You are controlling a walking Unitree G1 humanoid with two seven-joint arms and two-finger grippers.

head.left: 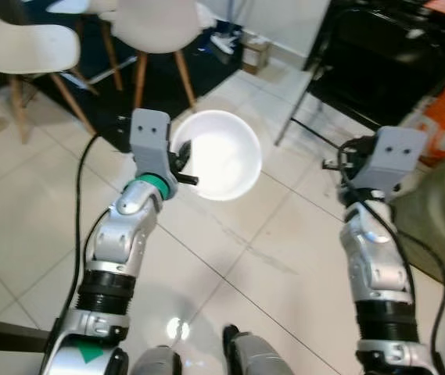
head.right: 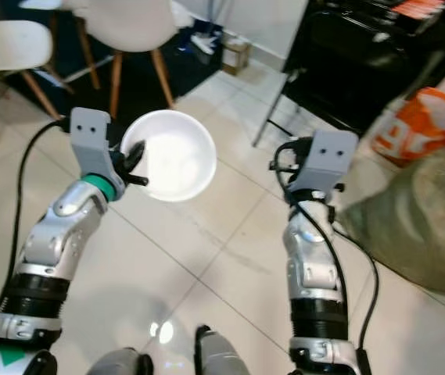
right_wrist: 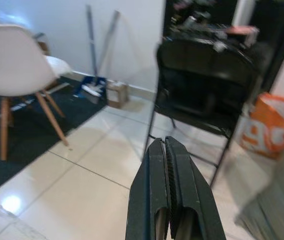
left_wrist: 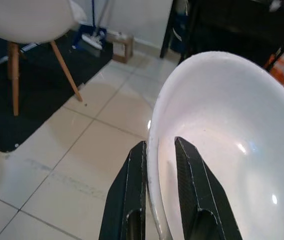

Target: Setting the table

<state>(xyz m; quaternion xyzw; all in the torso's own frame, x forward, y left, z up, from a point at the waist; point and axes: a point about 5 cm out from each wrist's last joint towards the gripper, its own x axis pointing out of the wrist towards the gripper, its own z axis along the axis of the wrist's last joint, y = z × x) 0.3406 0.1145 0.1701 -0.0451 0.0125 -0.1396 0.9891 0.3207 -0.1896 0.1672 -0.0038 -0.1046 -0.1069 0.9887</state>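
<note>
A white bowl [head.left: 222,156] hangs over the tiled floor in front of me, tilted, held by its near rim. My left gripper [left_wrist: 160,150] is shut on that rim, one black finger inside the bowl [left_wrist: 231,145] and one outside. In the head views the left gripper [head.left: 181,164] sits at the bowl's left edge. My right arm is raised at the right with its wrist housing [head.left: 390,160] up; its gripper [right_wrist: 165,150] is shut with nothing between the fingers and points toward a black chair.
White chairs with wooden legs [head.left: 159,31] stand on a dark rug [head.left: 89,86] at the far left. A black folding chair [right_wrist: 201,90] stands ahead to the right, an orange bag [head.right: 414,121] and a grey-green sack [head.right: 433,219] beside it. Pale floor tiles [head.left: 245,258] lie below.
</note>
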